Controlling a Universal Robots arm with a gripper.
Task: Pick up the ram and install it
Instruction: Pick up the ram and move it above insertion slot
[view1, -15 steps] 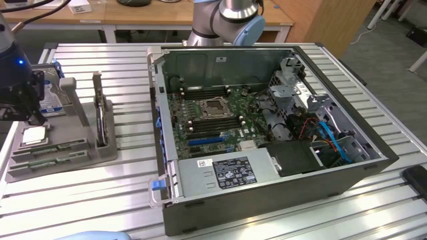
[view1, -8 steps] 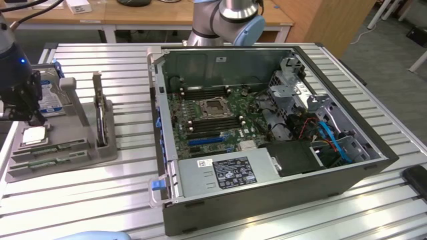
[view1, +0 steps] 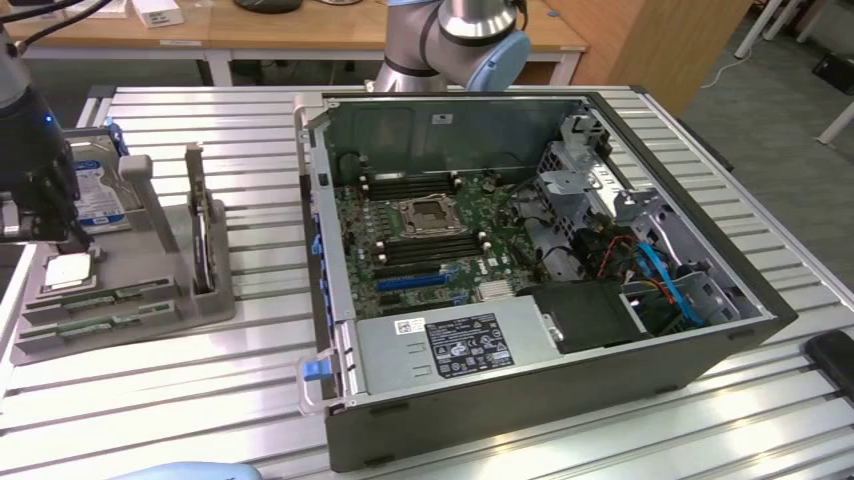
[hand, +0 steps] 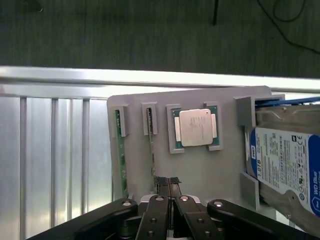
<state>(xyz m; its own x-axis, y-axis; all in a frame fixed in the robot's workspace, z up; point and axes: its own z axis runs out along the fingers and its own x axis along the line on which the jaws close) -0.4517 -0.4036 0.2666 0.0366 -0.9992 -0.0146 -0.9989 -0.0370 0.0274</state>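
**Exterior view.** A slatted metal tabletop (view1: 200, 420) carries an open computer case (view1: 747, 340) with its motherboard (view1: 414, 230) exposed. A grey holder (view1: 214, 305) sits well apart from the case, toward the exterior view's left.

The holder contains:
- a blue-labelled hard drive (view1: 96, 195), standing tilted;
- a dark card (view1: 200, 235), standing upright on its edge;
- a processor (view1: 67, 270), lying flat;
- the ram (view1: 107, 297), lying in the slot just beside the processor;
- a second ram stick (view1: 94, 325), in the next slot, parallel to the first.

The claw (view1: 20, 225) hangs over the holder's end at the exterior view's left edge, near the hard drive and the processor. The ram lies below the claw and slightly toward the exterior view's right. The arm's base (view1: 461, 35) rises behind the case.

**Wrist view.** The claw (hand: 166, 181) is clenched, its fingertips pressed together with nothing between them. The fingertips sit over bare holder surface (hand: 200, 170). The ram (hand: 149, 125) lies just beside them in its slot, not gripped. The second ram stick (hand: 119, 145) lies one slot beyond the ram, on the side away from the fingertips. The processor (hand: 195, 127) lies on the fingertips' other side, and the hard drive (hand: 280, 160) beyond it. The fingertips do not touch the holder.
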